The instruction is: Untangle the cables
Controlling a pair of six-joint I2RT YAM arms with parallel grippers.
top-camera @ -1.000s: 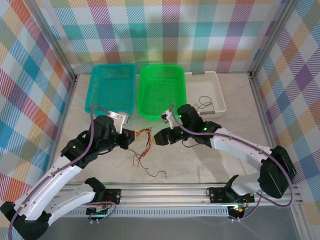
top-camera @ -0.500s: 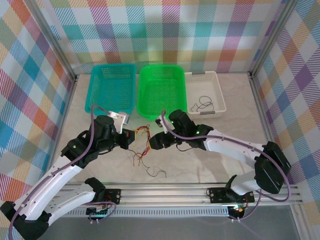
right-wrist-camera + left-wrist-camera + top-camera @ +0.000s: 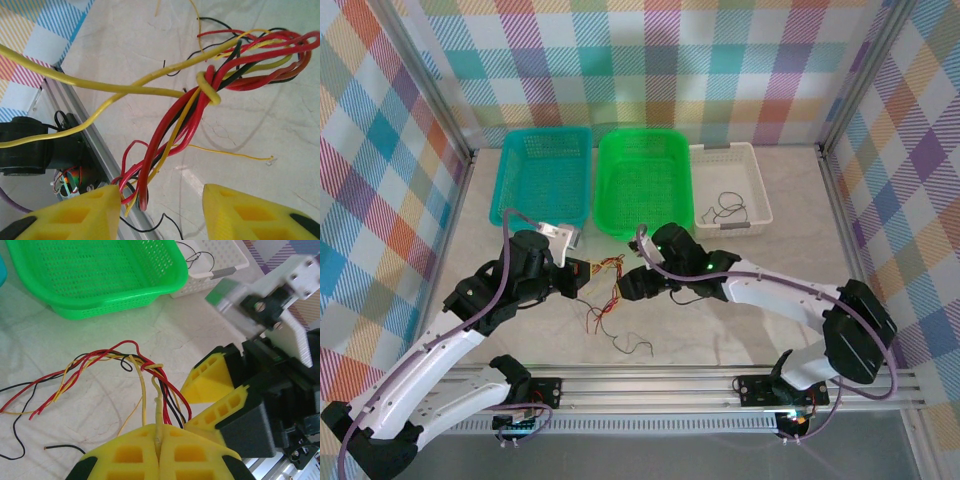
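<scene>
I am clamping a thin yellow wire (image 3: 156, 412) with left claw (image 3: 159, 442), right claw (image 3: 161, 192) gaping, the red-and-black wire knot (image 3: 207, 90) not undone yet.

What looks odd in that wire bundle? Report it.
A yellow cable is looped tight around the red and black cables, knotting them together. The left gripper pinches a yellow strand; the right gripper is open.

cables (image 3: 608, 268) on table (image 3: 770, 300) | between left gripper (image 3: 582, 272) and right gripper (image 3: 631, 284) | before middle basket (image 3: 642, 185)
</scene>
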